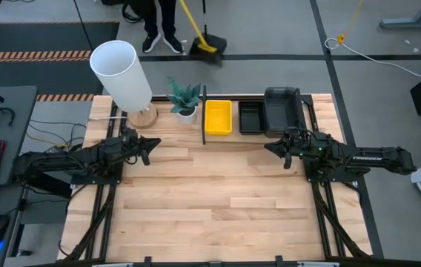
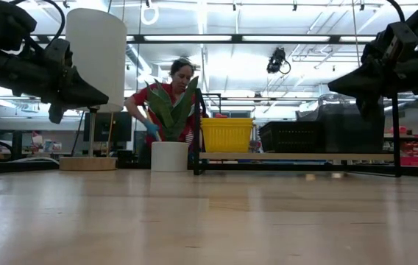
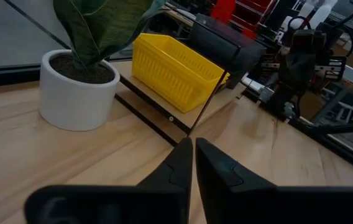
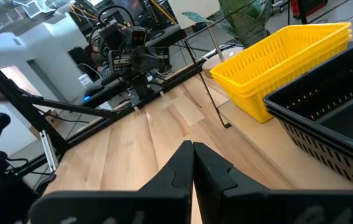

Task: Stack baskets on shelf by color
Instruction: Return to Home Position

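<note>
The yellow baskets (image 1: pixel 218 117) sit stacked on the left of the black shelf (image 1: pixel 204 137) at the table's far edge, the small black perforated baskets (image 1: pixel 250 117) in the middle, the larger dark grey baskets (image 1: pixel 282 110) on the right. In the low view the yellow stack (image 2: pixel 227 134) rests on the shelf board. My left gripper (image 1: pixel 151 144) hovers shut over the table's left part, clear of everything. My right gripper (image 1: pixel 272 148) hovers shut near the shelf's right part, touching nothing. Both show shut in their wrist views (image 3: pixel 193 149) (image 4: pixel 192 149).
A white cylindrical lamp (image 1: pixel 121 74) on a wooden base and a small potted plant (image 1: pixel 184 100) stand left of the shelf. A person (image 2: pixel 172 88) stands beyond the far edge. The table's middle and near part are bare wood (image 1: pixel 210 200).
</note>
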You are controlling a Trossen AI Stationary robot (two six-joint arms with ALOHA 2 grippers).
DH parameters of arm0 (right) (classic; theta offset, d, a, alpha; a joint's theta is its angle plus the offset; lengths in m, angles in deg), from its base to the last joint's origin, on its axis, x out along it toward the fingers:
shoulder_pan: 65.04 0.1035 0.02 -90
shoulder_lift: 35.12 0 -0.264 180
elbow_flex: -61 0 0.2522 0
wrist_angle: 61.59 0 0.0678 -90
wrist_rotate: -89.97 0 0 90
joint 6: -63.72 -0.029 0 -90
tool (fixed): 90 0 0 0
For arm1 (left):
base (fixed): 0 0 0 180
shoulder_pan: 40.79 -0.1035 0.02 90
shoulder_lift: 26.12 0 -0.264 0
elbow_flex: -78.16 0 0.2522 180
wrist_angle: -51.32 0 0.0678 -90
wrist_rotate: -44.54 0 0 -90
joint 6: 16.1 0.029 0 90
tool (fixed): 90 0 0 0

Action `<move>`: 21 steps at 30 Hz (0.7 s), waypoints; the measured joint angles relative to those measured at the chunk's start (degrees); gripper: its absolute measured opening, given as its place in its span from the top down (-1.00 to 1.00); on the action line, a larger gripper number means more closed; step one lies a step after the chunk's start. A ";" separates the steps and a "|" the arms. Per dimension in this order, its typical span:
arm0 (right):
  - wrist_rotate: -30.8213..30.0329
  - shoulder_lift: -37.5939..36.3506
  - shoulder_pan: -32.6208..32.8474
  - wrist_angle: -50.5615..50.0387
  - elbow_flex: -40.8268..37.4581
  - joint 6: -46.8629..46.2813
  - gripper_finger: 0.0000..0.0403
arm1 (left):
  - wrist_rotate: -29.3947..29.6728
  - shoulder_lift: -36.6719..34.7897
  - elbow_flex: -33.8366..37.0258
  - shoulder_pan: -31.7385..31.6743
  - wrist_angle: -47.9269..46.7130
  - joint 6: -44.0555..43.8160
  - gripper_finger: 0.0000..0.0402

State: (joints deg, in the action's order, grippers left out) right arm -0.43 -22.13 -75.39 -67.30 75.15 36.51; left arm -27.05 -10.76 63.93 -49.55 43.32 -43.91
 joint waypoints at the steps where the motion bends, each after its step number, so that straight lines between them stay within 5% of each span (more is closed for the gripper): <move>1: 0.02 0.00 0.00 0.00 0.00 -0.01 0.93 | 0.00 0.00 0.00 -0.02 0.00 -0.02 0.88; 21: 0.02 0.00 0.00 -0.02 0.00 -0.01 0.93 | 0.00 0.00 0.02 0.00 0.00 0.00 0.87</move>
State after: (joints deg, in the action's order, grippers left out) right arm -0.41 -22.13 -75.39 -67.32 75.15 36.50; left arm -27.05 -10.76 63.95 -49.55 43.32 -43.92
